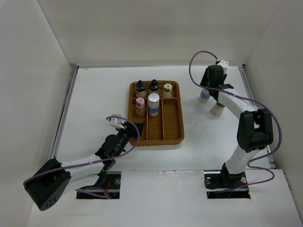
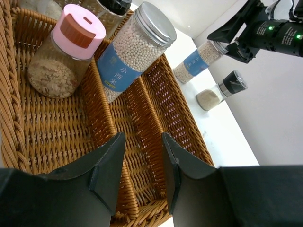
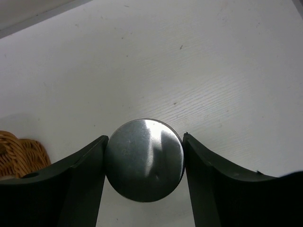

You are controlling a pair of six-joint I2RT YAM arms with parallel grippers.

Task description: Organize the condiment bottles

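The brown wicker tray [image 1: 173, 127] holds several condiment bottles: two black-capped [image 1: 140, 87], one yellowish-capped [image 1: 167, 88], one pink-capped [image 1: 140, 103] [image 2: 66, 52] and a tall blue-labelled one [image 1: 154, 104] [image 2: 130, 52]. A second blue-labelled bottle [image 1: 204, 96] [image 2: 195, 62] stands on the table right of the tray. My right gripper [image 1: 209, 88] [image 3: 145, 137] is shut on its silver cap [image 3: 144, 161], both fingers touching it. Next to it stands a small dark-capped shaker [image 1: 218, 109] [image 2: 220, 92]. My left gripper [image 1: 134, 130] [image 2: 142, 137] hovers open over the tray's near left corner, holding nothing.
White walls close the table in on the left, back and right. The tray's middle and right compartments [image 1: 173, 118] hold no bottles in their near halves. Purple cables loop off both arms.
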